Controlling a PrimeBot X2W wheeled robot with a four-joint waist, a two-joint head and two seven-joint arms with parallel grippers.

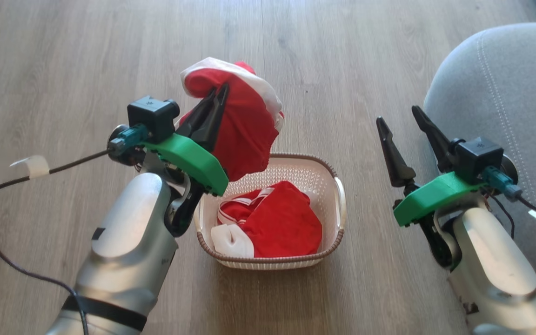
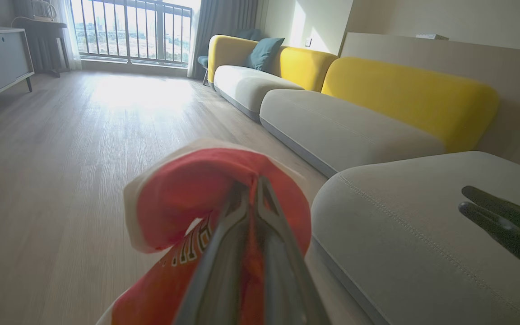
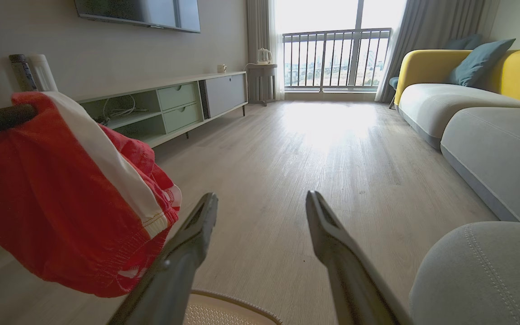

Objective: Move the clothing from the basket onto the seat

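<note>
Our left gripper point(image 1: 219, 90) is clamped on a soft red garment with white trim point(image 1: 244, 125), held above the small cream perforated plastic basket point(image 1: 338, 186) where more red clothing point(image 1: 282, 223) lies. Our right gripper point(image 1: 397, 115) stands with its jaws apart and empty, beside the large grey upholstered seat point(image 1: 505, 83).

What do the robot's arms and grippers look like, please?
Both forearms are silver. The left gripper and right gripper each have a green bracket, a black boxy camera and two long, dark, tapering fingers. A black cable with a white tape tag trails from the left arm.
</note>
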